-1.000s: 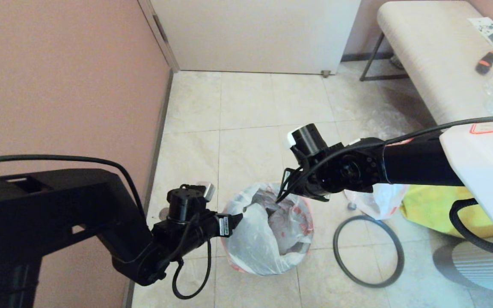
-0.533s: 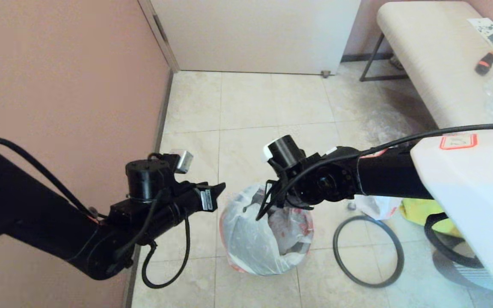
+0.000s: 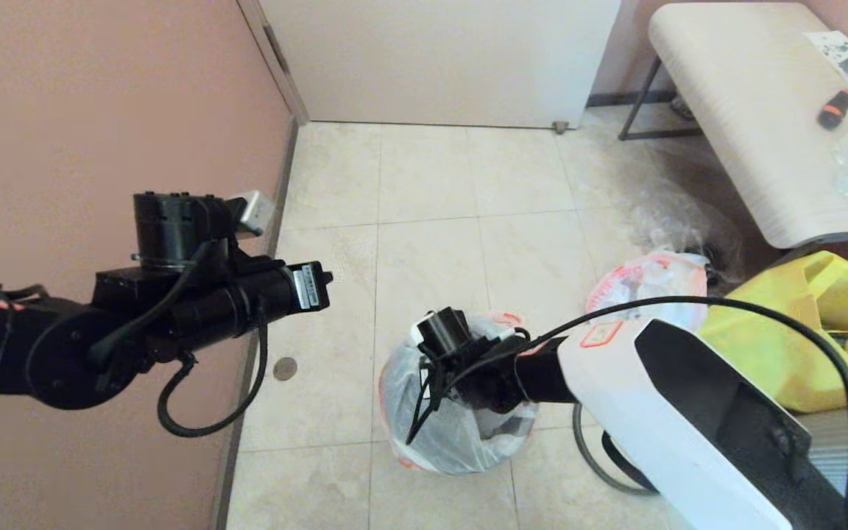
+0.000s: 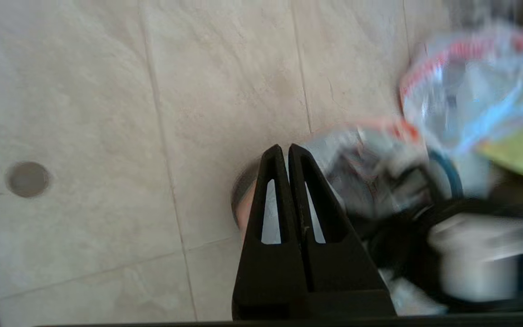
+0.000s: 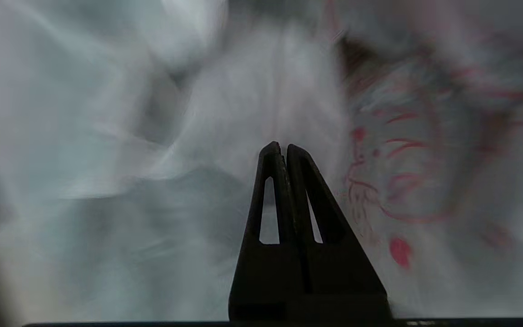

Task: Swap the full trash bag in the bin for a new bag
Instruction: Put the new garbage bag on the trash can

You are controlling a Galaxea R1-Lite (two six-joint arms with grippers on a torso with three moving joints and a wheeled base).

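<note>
The new bag (image 3: 461, 442), translucent white with a red line figure (image 5: 397, 181), lines the bin and drapes over its rim, so the black bucket is hidden in the head view; only a dark arc of the bin (image 4: 239, 188) shows beside the bag. My right gripper (image 3: 415, 430) is shut and reaches down inside the bag, tips (image 5: 284, 147) close to the film. My left gripper (image 3: 324, 280) is shut on nothing and hangs high to the bin's left (image 4: 285, 147). The lumpy full trash bag (image 3: 652, 280) lies on the floor to the right. The grey hoop (image 3: 587, 453) lies by the bin, mostly behind my right arm.
A yellow fabric tote (image 3: 799, 346) sits right of the full bag, a crumpled clear plastic bag (image 3: 670, 217) behind it. A beige bench (image 3: 748, 110) stands at back right. The pink wall (image 3: 100, 110) runs along the left. A floor drain (image 3: 285, 368) lies near the wall.
My right arm has swung down and toward me, its gripper going into the bag in the bin. My left arm has lifted and drawn back left, away from the bin.
</note>
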